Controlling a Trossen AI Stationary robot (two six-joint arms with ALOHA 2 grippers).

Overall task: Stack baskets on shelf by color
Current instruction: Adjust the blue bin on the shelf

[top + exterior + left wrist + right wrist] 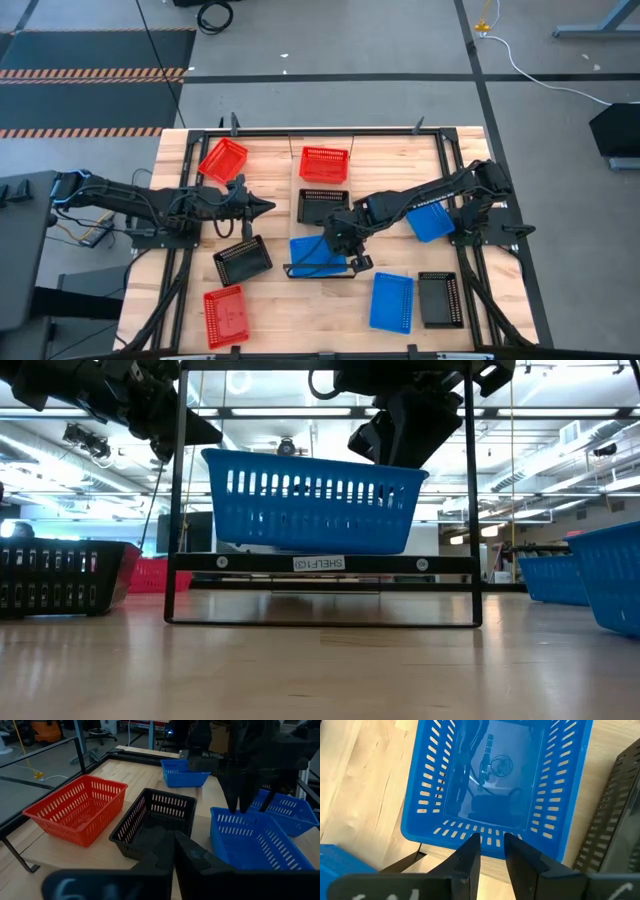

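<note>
**Blue basket on the shelf, right gripper at its rim**

A blue rectangular plastic basket with perforated mesh sides (312,254) sits on the long narrow light-wood shelf with a thin black metal frame (322,270), near the middle of the planked wooden table (280,310). In the low view the same basket (312,500) rests above the frame's crossbar, which bears a small white label. The right gripper (345,243) hangs over the basket's near short wall; in the right wrist view its two dark fingers (467,857) stand a little apart, side by side along the rim of that wall (485,837), and whether they press on it cannot be told.

The left gripper (262,207) hovers above the table left of centre with its fingers pressed together and holding nothing.

On the shelf beyond the blue basket lie a black mesh basket (323,206), just behind it, and a red mesh basket (324,164) at the far end. Off the shelf, a second red basket (222,160) sits tilted near the far left, a second black one (242,260) lies below the left gripper, and a third red one (225,315) rests by the near left edge. On the right, a blue basket (430,221) lies partly under the right arm, and another blue one (391,301) sits just beside a third black basket (440,299) near the front edge.
</note>
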